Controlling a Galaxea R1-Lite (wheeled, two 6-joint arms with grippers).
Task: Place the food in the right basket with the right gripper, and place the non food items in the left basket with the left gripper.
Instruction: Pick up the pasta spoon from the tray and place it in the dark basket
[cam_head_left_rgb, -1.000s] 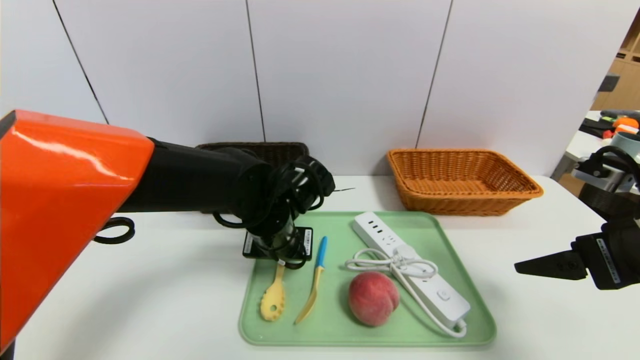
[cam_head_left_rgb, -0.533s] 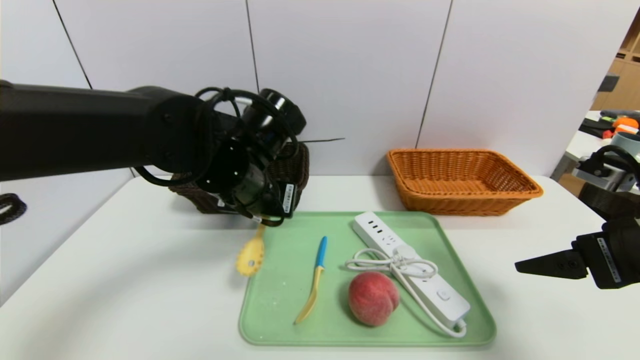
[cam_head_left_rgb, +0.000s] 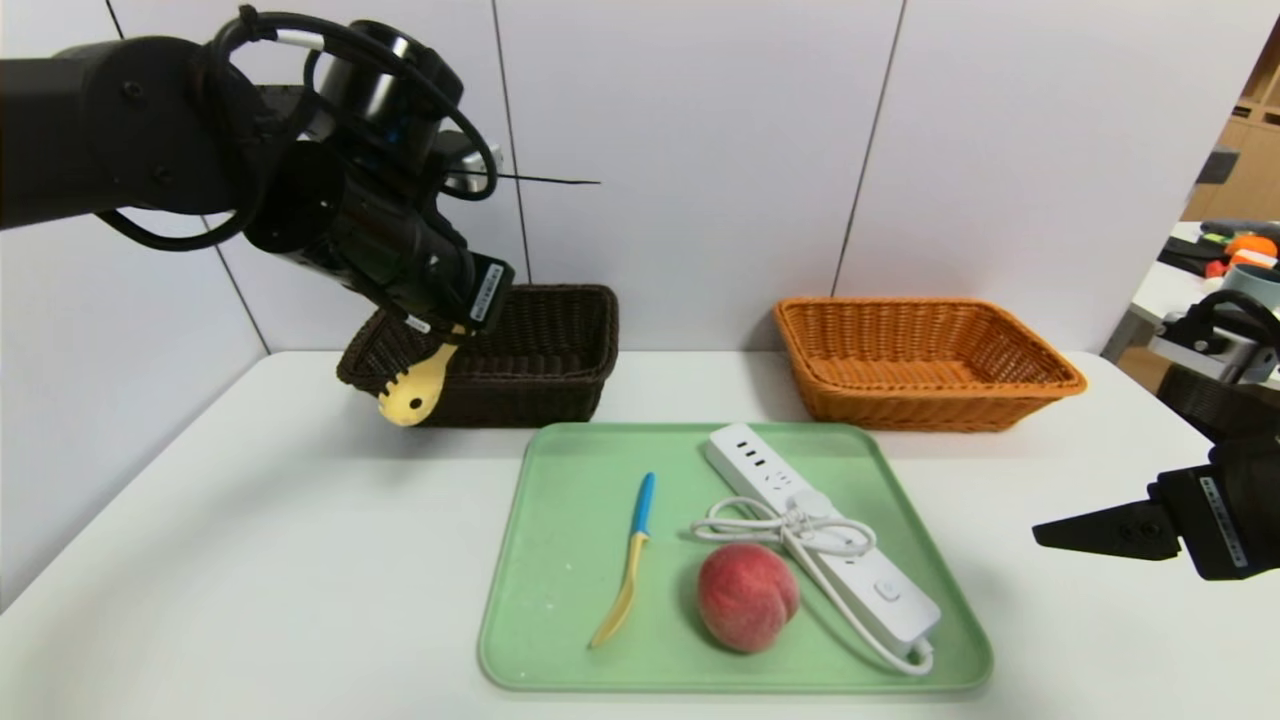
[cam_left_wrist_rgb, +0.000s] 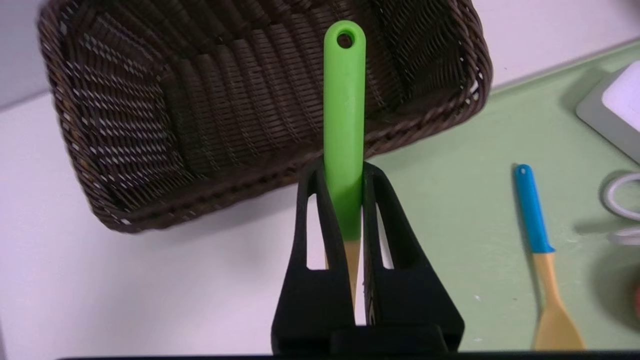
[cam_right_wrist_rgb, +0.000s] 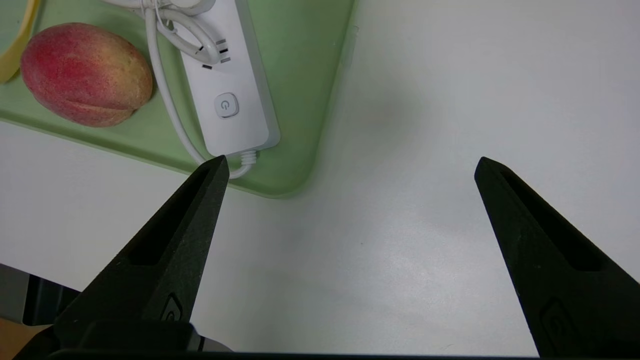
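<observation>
My left gripper (cam_left_wrist_rgb: 344, 171) is shut on a slotted spoon's green handle (cam_left_wrist_rgb: 344, 110). It hangs in the air over the front left corner of the dark brown left basket (cam_head_left_rgb: 570, 325). The spoon's yellow head (cam_head_left_rgb: 410, 396) dangles below the gripper (cam_head_left_rgb: 447, 325). A peach (cam_head_left_rgb: 747, 597), a white power strip (cam_head_left_rgb: 830, 540) with a coiled cord and a blue-handled yellow spoon (cam_head_left_rgb: 633, 555) lie on the green tray (cam_head_left_rgb: 560, 600). The orange right basket (cam_head_left_rgb: 925, 365) holds nothing. My right gripper (cam_right_wrist_rgb: 350, 165) stands open over bare table, right of the tray's near right corner.
The baskets stand at the back of the white table against the wall panels. A side table with clutter (cam_head_left_rgb: 1225, 250) is at the far right. In the right wrist view the peach (cam_right_wrist_rgb: 85, 75) and power strip (cam_right_wrist_rgb: 225, 100) lie beyond the fingers.
My left arm has lifted the slotted spoon off the tray and carried it up and left to the dark basket. The right arm has not moved.
</observation>
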